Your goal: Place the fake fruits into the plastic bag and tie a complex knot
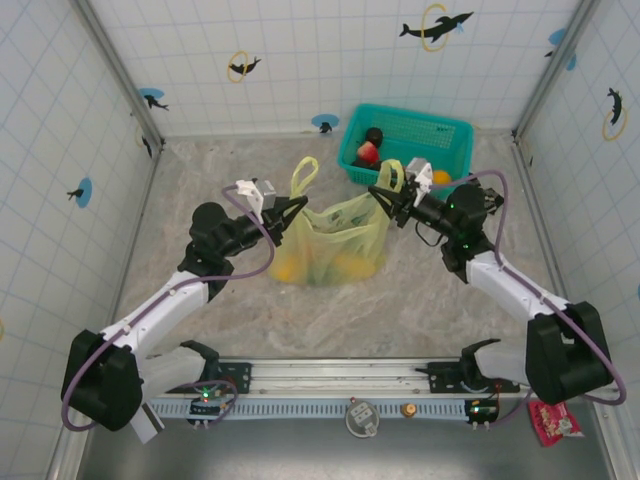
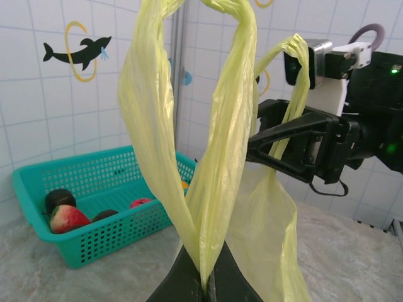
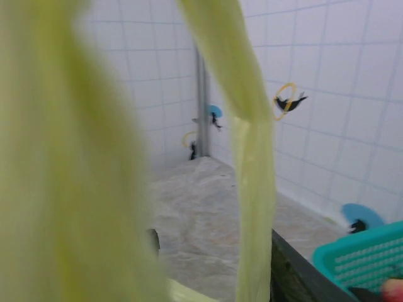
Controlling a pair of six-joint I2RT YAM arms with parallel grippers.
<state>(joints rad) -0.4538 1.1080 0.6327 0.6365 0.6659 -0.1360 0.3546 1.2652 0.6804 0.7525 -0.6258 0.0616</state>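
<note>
**Both handles raised, knot not yet begun**

Nearest the arm bases, the left end effector [image 2: 203, 277] is pressed together on the left handle [image 2: 214, 157] of the plastic bag [image 1: 330, 240], pinching the loop at its root so that it stands upright. The bag sits mid-table between the two arms, with several fake fruits [image 1: 285, 268] showing orange and yellow through its film.

Across from it, the right end effector [image 1: 388, 200] is at the right handle [image 2: 293, 82]. It is not clamped on the strap but loosely around it.

To do this step well, I judge the right side needs a firm pinch low on its loop. Both straps should stay taut and apart before they are crossed.

Farthest off, the teal basket [image 1: 455, 128] holds more fruits [image 1: 368, 152]. The right wrist view is blurred by film close to the lens, and the bag's mouth is hard to make out.
</note>
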